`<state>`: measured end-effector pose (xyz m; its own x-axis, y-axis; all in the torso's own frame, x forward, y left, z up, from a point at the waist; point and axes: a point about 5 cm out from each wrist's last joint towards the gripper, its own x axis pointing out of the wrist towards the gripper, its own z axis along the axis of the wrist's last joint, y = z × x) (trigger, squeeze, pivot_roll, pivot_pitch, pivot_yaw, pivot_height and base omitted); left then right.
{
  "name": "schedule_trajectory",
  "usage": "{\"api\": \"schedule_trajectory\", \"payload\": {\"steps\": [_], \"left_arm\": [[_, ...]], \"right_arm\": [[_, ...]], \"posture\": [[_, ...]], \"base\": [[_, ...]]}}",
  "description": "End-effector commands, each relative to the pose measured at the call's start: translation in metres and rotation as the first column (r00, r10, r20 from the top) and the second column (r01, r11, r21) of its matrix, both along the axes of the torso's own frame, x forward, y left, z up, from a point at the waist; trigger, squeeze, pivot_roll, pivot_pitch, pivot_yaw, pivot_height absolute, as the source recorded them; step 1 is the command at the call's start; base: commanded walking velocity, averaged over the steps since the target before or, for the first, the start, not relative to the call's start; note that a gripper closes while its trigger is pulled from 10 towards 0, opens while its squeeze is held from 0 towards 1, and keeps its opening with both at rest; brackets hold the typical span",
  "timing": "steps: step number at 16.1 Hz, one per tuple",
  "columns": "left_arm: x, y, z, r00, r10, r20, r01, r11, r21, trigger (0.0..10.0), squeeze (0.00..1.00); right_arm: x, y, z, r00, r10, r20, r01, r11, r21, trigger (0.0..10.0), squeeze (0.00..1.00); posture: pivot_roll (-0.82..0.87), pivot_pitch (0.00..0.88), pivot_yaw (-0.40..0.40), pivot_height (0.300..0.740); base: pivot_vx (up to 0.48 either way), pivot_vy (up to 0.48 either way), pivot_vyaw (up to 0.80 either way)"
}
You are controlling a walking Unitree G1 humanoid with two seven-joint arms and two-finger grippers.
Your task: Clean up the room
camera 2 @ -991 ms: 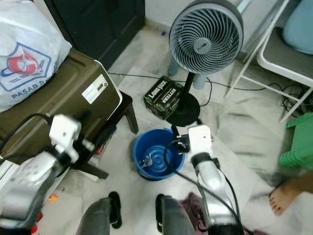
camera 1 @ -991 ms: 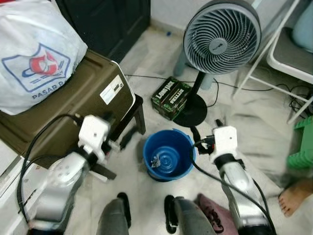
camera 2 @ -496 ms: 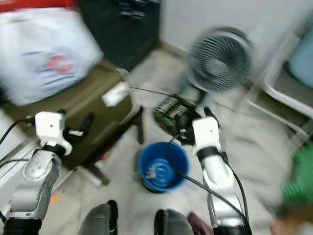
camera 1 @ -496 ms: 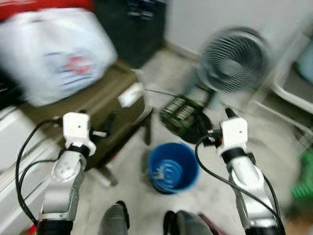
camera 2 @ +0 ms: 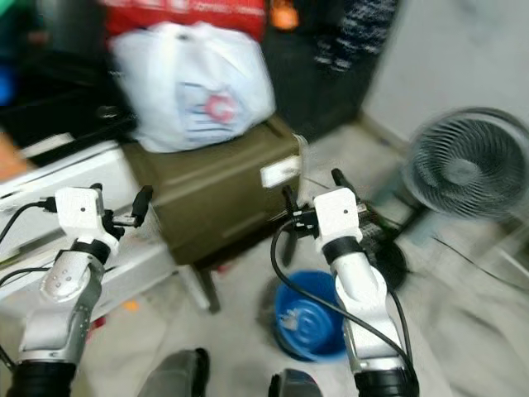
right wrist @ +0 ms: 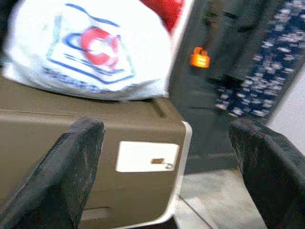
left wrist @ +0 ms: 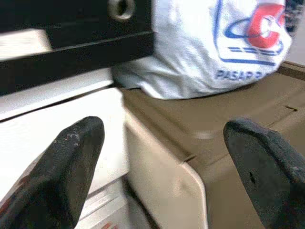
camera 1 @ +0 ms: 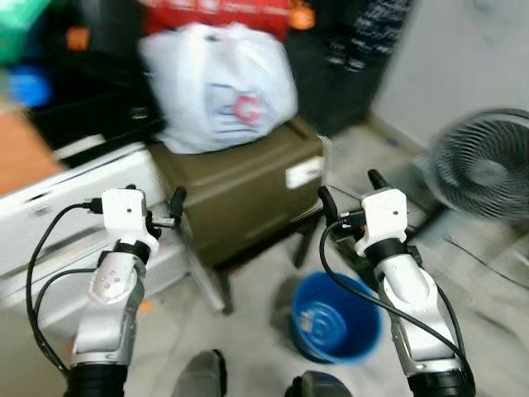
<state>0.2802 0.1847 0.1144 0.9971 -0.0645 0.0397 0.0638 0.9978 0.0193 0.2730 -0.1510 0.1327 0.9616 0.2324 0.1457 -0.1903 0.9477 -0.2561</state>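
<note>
Camera swung left; bucket [camera 1: 335,322] upright

silver arms, white wrist blocks, black cables, black-fingered left pincer [camera 1: 175,198]

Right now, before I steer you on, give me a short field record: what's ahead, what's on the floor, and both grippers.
ahead: olive-brown plastic storage box on a dark stool
on box: white plastic shopping bag with a red and blue logo
floor: round blue plastic bucket, in front of the box, to the right
far right: grey standing fan, blurred
left gripper: open, empty, raised toward the box
right gripper: open, empty, raised toward the box
image: blurred
</note>
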Motion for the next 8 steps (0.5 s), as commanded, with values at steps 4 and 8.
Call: {"api": "schedule_trajectory", "payload": {"steps": [4,8], "left_arm": [[-0.003,-0.001,-0.007,1.000,0.002,-0.020,-0.002,1.000,-0.030,10.0,0.00],[-0.016,0.007,-0.016,0.998,0.031,-0.048,-0.031,1.000,-0.002,10.0,0.00]], "right_arm": [[0.000,-0.007,0.004,1.000,-0.018,0.010,0.018,1.000,0.010,10.0,0.00],[-0.007,-0.007,0.001,0.998,-0.060,0.009,0.060,0.997,0.038,10.0,0.00]], "posture": [[-0.07,0.049,-0.032,0.740],[-0.07,0.043,-0.015,0.740]], "base": [[0.000,0.000,0.80],[0.000,0.000,0.80]]}}
